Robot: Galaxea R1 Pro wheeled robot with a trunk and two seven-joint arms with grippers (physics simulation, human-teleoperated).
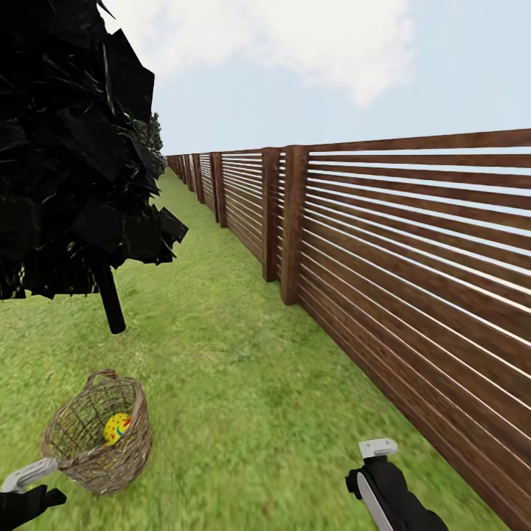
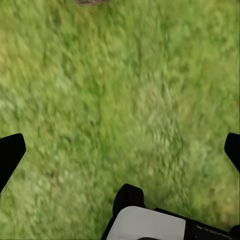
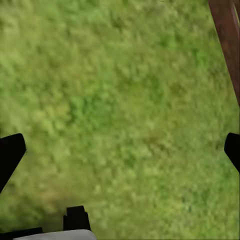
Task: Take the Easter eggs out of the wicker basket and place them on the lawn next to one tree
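Observation:
The brown wicker basket (image 1: pixel 110 466) stands on the lawn (image 1: pixel 243 369) at the lower left of the head view. One yellow Easter egg (image 1: pixel 116 428) with red dots and a blue band lies inside it; any others are hidden by the weave. My left gripper (image 1: pixel 26 479) hangs just left of the basket, and in the left wrist view this gripper (image 2: pixel 120 155) is open over bare grass. My right gripper (image 1: pixel 376 453) is well to the basket's right, near the fence, and the right wrist view shows it (image 3: pixel 120 150) open over grass. The tree is in view.
A black cone-shaped conifer (image 1: pixel 74 147) on a thin dark trunk (image 1: pixel 110 299) stands just behind the basket. A brown slatted fence (image 1: pixel 413 258) runs along the right side into the distance, and its base (image 3: pixel 227 45) appears in the right wrist view. Open grass lies between them.

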